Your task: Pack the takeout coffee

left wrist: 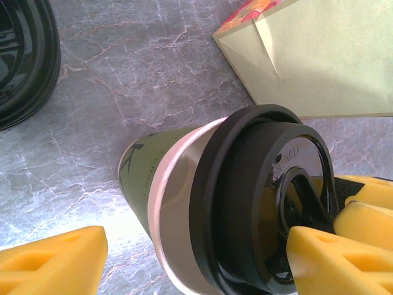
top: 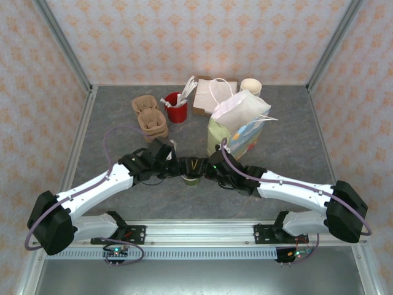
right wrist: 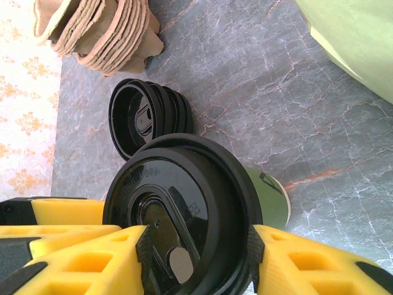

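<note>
- Nearest the top camera, both arms are rising from the rail (top: 196, 232) and meeting at the takeout coffee (top: 191, 179), which is sitting mid-table (top: 295, 147), just near-left of the paper bag (top: 236, 126).
- Farther back, a red cup (top: 177, 110) is holding white utensils, pulp carriers (top: 149, 118) are nesting to its left, and a cream cup (top: 250, 86) is standing at the far right; the bag is hiding its own contents.
- Seen from the left wrist, the left gripper (left wrist: 193, 264) is gaping wide around the takeout coffee (left wrist: 245, 203), gripping nothing: one finger (left wrist: 331, 264) is lying against the lid's rim, the other (left wrist: 52, 264) is staying apart from the dark green side.
- Beyond it, black lids (left wrist: 24, 55) are lying far left and the bag (left wrist: 319, 55) far right.
- Seen from the right wrist, the right gripper (right wrist: 196, 252) is clamping the coffee's black lid (right wrist: 178, 209) on both sides, jaws partway closed.
- Beyond the coffee, the black lids (right wrist: 147, 117) are lying stacked, with the carriers (right wrist: 98, 31) farther left.
</note>
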Action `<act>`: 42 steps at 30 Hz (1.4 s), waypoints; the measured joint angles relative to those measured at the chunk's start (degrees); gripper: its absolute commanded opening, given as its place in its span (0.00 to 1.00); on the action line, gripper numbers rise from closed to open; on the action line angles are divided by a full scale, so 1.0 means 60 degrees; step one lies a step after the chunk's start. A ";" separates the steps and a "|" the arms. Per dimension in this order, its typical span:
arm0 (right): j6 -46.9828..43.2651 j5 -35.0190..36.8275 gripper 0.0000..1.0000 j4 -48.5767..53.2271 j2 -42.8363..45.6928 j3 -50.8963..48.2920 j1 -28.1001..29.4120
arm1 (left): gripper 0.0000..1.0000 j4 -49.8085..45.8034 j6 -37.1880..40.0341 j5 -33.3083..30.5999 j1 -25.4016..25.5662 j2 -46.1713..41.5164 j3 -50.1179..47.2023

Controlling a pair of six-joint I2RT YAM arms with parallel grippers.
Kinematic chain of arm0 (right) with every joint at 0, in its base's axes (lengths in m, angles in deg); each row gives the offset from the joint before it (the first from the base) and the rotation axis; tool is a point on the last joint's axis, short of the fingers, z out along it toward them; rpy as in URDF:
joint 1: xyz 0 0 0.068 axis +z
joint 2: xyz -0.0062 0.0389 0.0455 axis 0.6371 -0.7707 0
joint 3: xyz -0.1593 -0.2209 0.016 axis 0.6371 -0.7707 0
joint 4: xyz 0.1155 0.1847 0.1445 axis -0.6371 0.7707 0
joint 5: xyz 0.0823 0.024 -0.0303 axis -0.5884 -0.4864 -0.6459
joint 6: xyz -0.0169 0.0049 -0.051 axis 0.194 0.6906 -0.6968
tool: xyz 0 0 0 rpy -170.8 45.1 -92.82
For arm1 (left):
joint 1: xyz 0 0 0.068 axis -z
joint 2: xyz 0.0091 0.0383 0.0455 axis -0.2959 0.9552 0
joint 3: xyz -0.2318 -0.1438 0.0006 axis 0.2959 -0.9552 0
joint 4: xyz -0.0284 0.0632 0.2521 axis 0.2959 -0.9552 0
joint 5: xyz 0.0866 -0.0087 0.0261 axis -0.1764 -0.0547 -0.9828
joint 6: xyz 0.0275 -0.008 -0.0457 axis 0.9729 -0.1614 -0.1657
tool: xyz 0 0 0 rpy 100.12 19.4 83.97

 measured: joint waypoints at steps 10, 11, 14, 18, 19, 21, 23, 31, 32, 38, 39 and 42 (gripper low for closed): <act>-0.0004 -0.0153 0.47 0.0000 0.0000 0.0178 0.0004 | 0.86 0.0004 -0.0117 -0.0004 -0.0106 -0.0444 -0.0164; -0.0007 -0.0182 0.47 -0.0004 0.0000 0.0211 0.0000 | 0.86 0.0000 -0.0124 -0.0007 -0.0120 -0.0484 -0.0182; -0.0007 -0.0248 0.47 -0.0004 0.0000 0.0306 0.0004 | 0.86 0.0004 -0.0175 -0.0011 -0.0120 -0.0525 -0.0233; -0.0007 -0.0284 0.47 -0.0015 -0.0011 0.0335 0.0007 | 0.85 0.0033 -0.0266 -0.0007 -0.0146 -0.0525 -0.0382; -0.0007 -0.0288 0.47 -0.0015 -0.0015 0.0335 0.0011 | 0.85 0.0051 -0.0295 -0.0007 -0.0171 -0.0525 -0.0423; -0.0007 -0.0306 0.47 -0.0015 -0.0036 0.0339 0.0011 | 0.85 0.0073 -0.0339 -0.0011 -0.0204 -0.0525 -0.0459; -0.0004 -0.0317 0.47 -0.0025 -0.0091 0.0361 0.0011 | 0.85 0.0073 -0.0357 -0.0015 -0.0233 -0.0528 -0.0481; -0.0004 -0.0488 0.47 -0.0069 -0.0331 0.0521 0.0033 | 0.86 0.0073 -0.0364 -0.0044 -0.0357 -0.0805 -0.0539; -0.0004 -0.0499 0.47 -0.0073 -0.0331 0.0521 0.0044 | 0.86 0.0073 -0.0364 -0.0051 -0.0368 -0.0841 -0.0539; -0.0007 -0.0528 0.47 -0.0066 -0.0321 0.0528 0.0058 | 0.84 0.0106 -0.0364 -0.0051 -0.0372 -0.0896 -0.0623; -0.0007 -0.0525 0.47 -0.0047 -0.0299 0.0528 0.0058 | 0.83 0.0109 -0.0364 -0.0051 -0.0372 -0.0892 -0.0645; -0.0073 -0.0448 0.47 0.0080 -0.0142 0.0528 0.0066 | 0.80 0.0131 -0.0364 -0.0047 -0.0372 -0.0885 -0.0670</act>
